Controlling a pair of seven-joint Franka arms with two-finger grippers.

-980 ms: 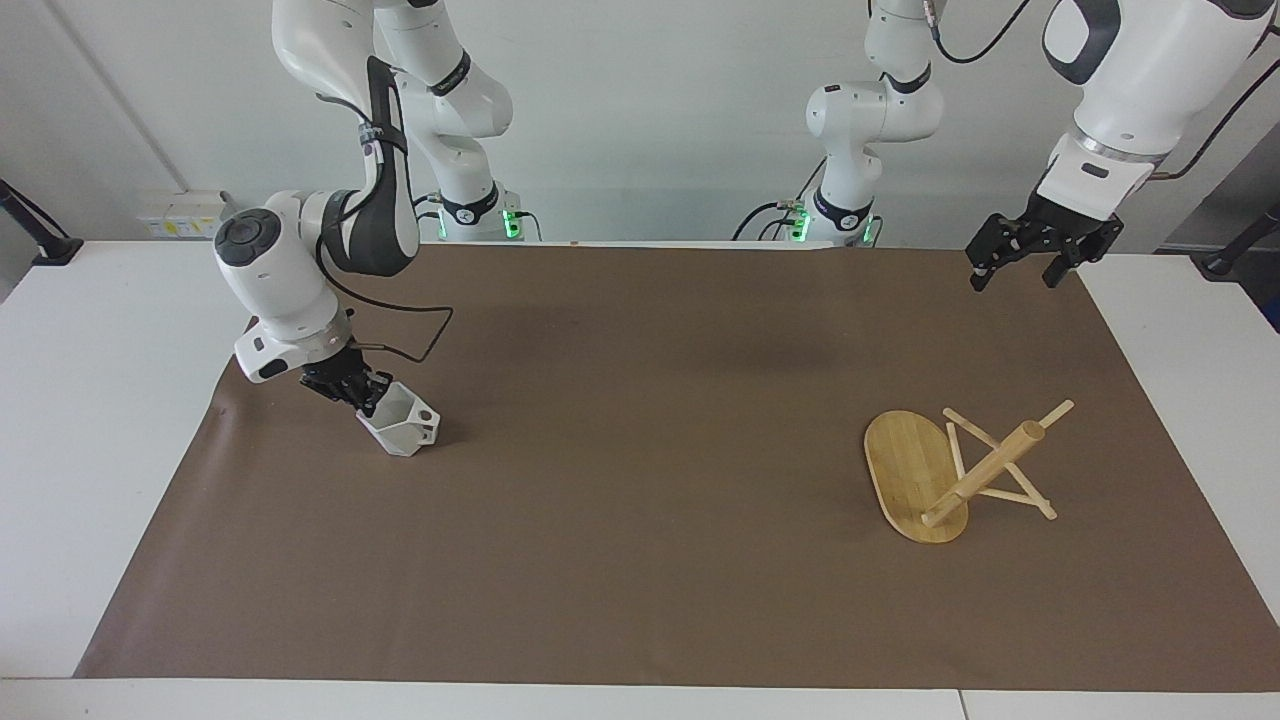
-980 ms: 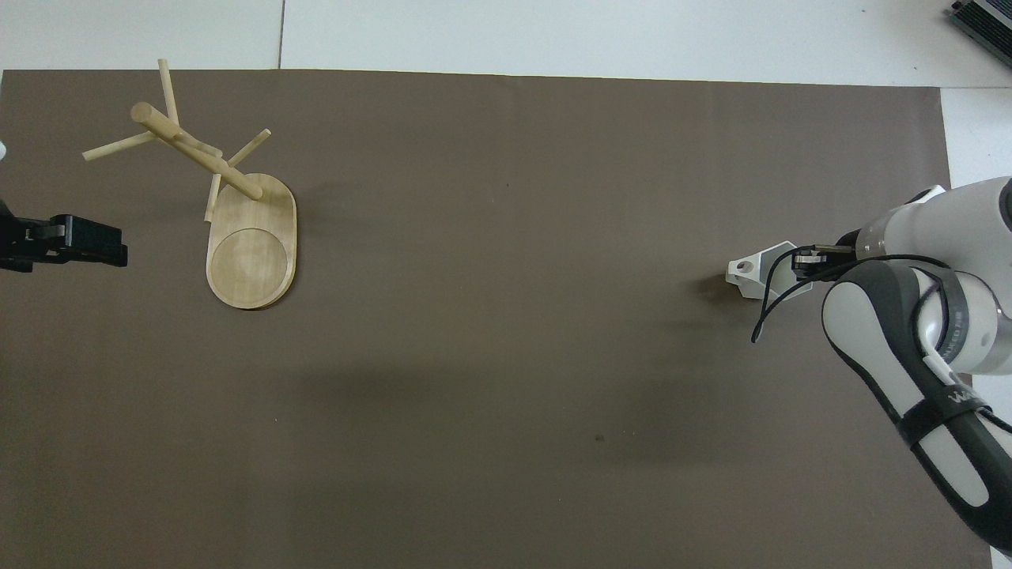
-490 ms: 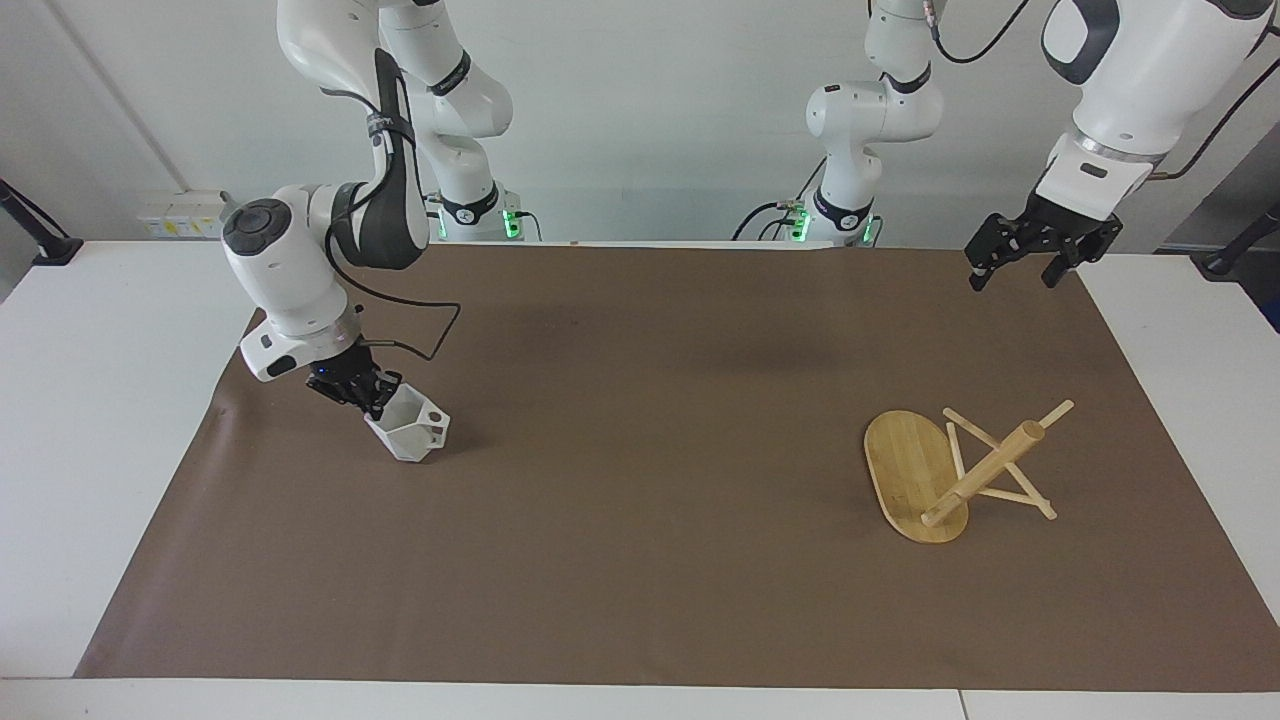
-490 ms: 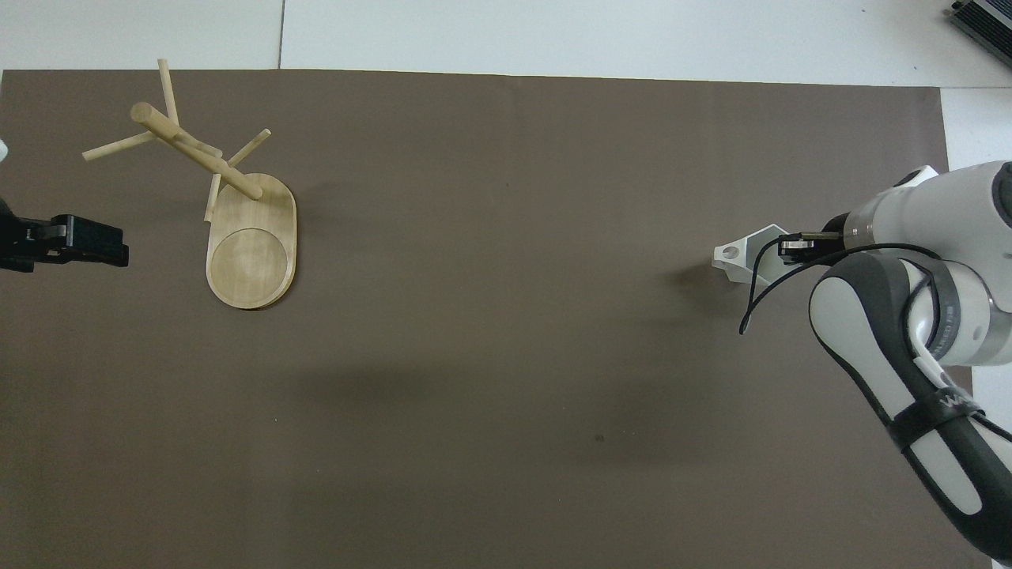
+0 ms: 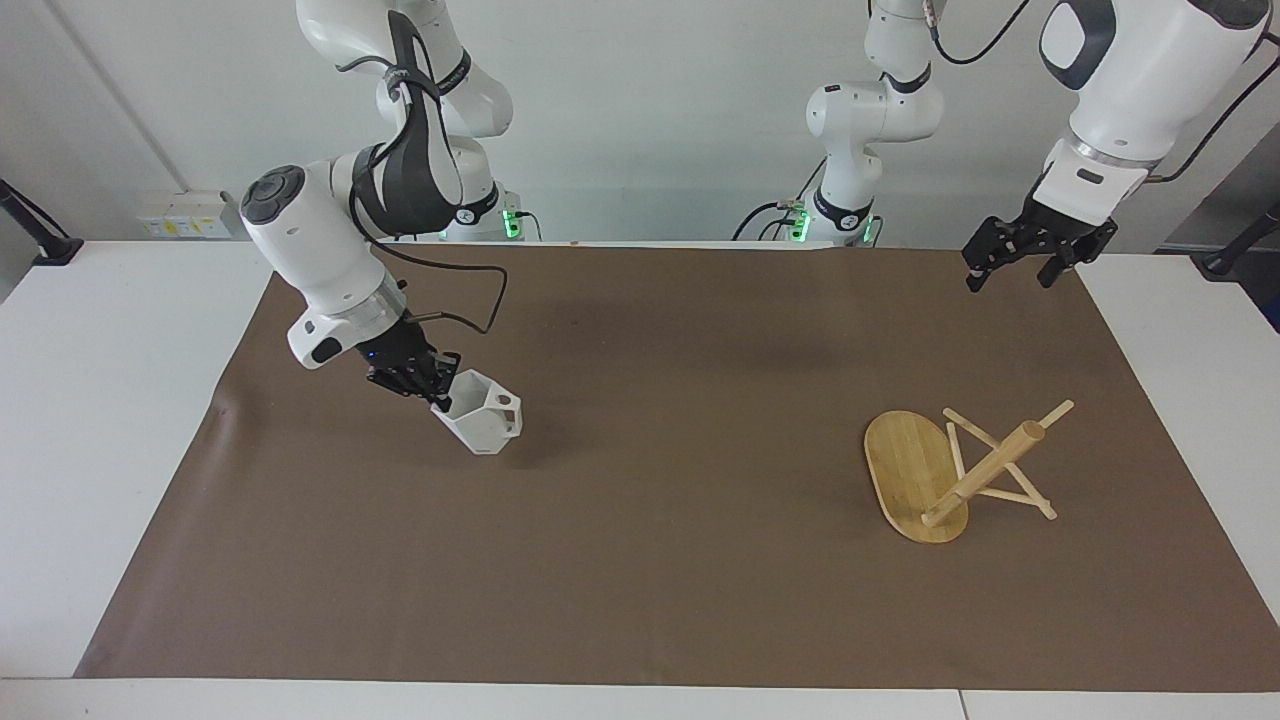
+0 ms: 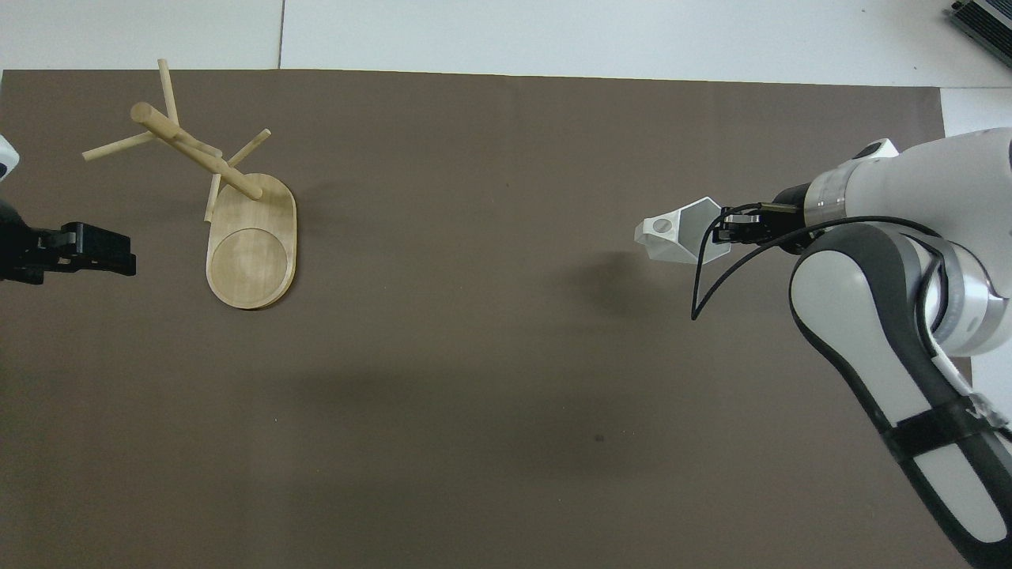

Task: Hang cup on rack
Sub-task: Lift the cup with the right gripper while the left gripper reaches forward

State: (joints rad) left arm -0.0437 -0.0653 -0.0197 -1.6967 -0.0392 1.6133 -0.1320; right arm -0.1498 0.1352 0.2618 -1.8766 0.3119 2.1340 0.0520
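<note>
Your right tool (image 5: 432, 388) is clenched on the rim wall of the cup (image 5: 482, 424) and holds it tilted in the air over the brown mat (image 5: 640, 600), toward the right arm's end of the worktop (image 5: 100, 400). A shadow on the mat under the cup shows that it is off the surface. So the pick is done, and what you have left, as I judge it, is the carry across the mat, lining the handle up with a peg, and the release.

The rack (image 5: 950, 470) stands toward the left arm's end, well apart from the cup, with nothing on it. Your left tool (image 5: 1020, 262) waits released, fingers spread, above the mat's left end, near the rack but not touching it.

The cup is matte white with flat faceted sides, a hexagonal mouth and a blocky handle pierced by a round hole. That hole faces away from your tool, toward the rack. The rack is pale bamboo: a flat oval base with a round inset, a thick round post, and thin straight pegs crossing it. The pegs look smooth and slim, so expect the handle hole to slide on only if you bring it in along a peg's line.
</note>
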